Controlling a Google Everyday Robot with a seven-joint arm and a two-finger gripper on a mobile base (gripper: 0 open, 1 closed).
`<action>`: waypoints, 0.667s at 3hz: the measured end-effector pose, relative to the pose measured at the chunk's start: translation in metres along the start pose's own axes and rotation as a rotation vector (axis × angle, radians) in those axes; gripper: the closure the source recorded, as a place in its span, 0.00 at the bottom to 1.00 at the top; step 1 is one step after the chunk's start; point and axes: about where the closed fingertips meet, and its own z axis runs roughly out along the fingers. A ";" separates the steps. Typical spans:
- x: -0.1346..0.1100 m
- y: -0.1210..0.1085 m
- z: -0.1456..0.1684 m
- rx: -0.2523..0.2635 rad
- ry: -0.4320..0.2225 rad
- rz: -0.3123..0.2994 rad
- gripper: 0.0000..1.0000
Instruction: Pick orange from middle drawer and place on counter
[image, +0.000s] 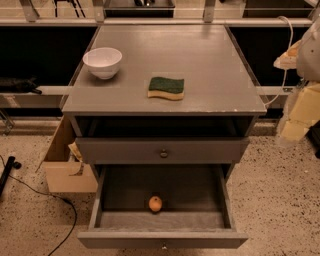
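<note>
The orange (155, 203) lies in the pulled-out middle drawer (162, 238), near the middle of its front wall and resting on the drawer floor. Above it spreads the grey counter (200, 60). My gripper (296, 125) hangs at the right edge of the camera view, beside the counter's right front corner and well above and to the right of the orange. It holds nothing that I can see.
A white bowl (102, 62) stands on the counter's left side and a green-and-yellow sponge (166, 88) lies near its front middle. Another drawer front with a round knob (164, 153) sits just above the open drawer. A cardboard box (64, 165) is on the floor at left.
</note>
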 end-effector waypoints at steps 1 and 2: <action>0.000 0.000 0.000 0.000 0.000 0.000 0.00; 0.010 0.004 0.003 -0.002 -0.019 0.029 0.00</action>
